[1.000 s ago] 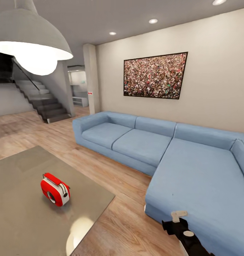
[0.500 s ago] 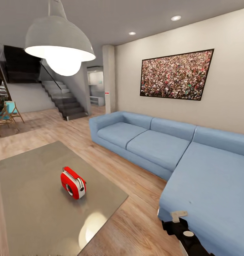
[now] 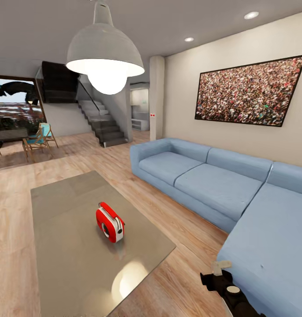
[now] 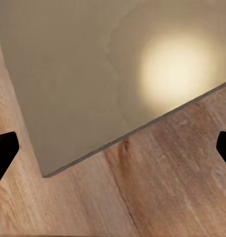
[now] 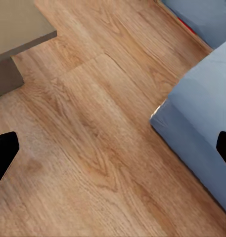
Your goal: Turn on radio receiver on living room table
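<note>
Clearly on the approach step, the robot faces the radio receiver (image 3: pixel 109 222) standing upright mid-way along the table (image 3: pixel 58 207), both grippers spread wide with nothing held, so next it likely must close in and reach for the switch.
</note>
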